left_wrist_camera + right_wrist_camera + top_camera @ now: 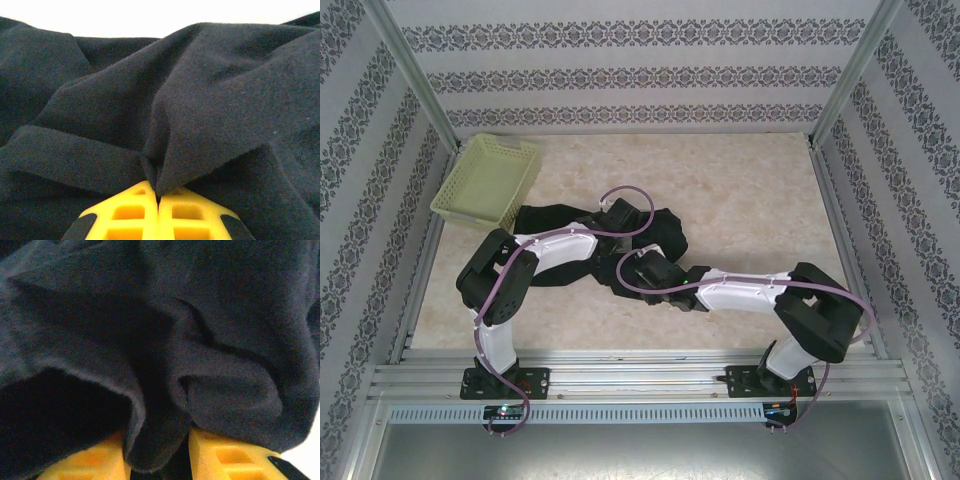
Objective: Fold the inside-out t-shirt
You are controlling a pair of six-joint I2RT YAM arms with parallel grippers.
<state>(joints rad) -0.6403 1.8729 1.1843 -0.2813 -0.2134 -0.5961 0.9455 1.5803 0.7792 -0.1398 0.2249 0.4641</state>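
Black t-shirt (672, 232) on marbled table (750, 205), patterned walls (620, 80)

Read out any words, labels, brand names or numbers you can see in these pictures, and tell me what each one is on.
No readable text anywhere.
The t-shirt is plain black fabric where it can be seen, the basket is bare lattice, and the walls carry only an ornamental pattern, not letters.
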